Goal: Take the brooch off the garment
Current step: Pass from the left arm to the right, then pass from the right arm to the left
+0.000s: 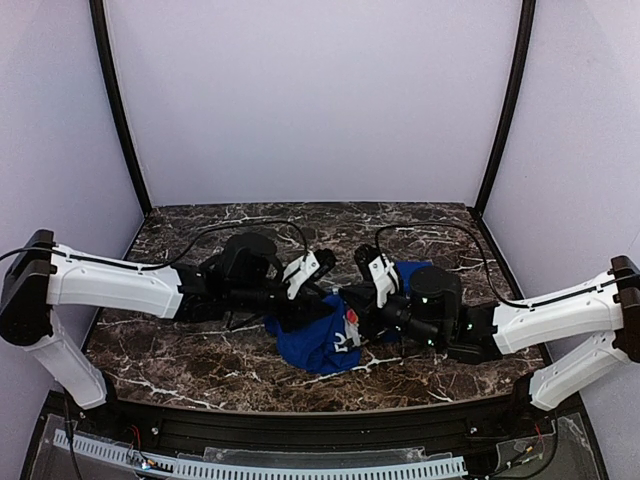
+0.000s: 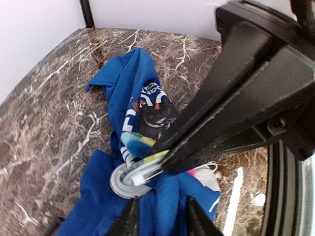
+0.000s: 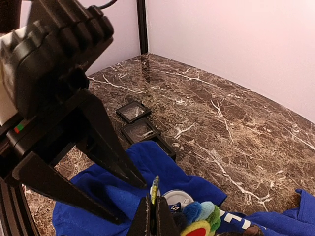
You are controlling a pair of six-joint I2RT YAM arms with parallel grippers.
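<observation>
The garment [image 1: 315, 350] is a crumpled blue cloth with white lettering at the table's middle, and both grippers meet over it. My right gripper [image 3: 153, 201] is shut on the brooch [image 3: 155, 187], a thin yellow-green piece seen edge-on, just above the cloth. In the left wrist view the same right gripper [image 2: 165, 164] pinches the brooch [image 2: 147, 164] over a grey round disc [image 2: 120, 186] on the cloth. My left gripper [image 2: 160, 219] stands open with a fold of the blue garment [image 2: 162, 196] between its fingers. A fuzzy blue, green, yellow and red patch [image 3: 202, 221] sits beside the disc.
Two small dark square trays [image 3: 134, 111] [image 3: 141, 131] lie on the marble table [image 3: 236, 132] beyond the cloth; a third [image 3: 167, 146] is partly under its edge. The left arm's body [image 3: 59, 88] looms close to the right fingers. Purple walls enclose the table.
</observation>
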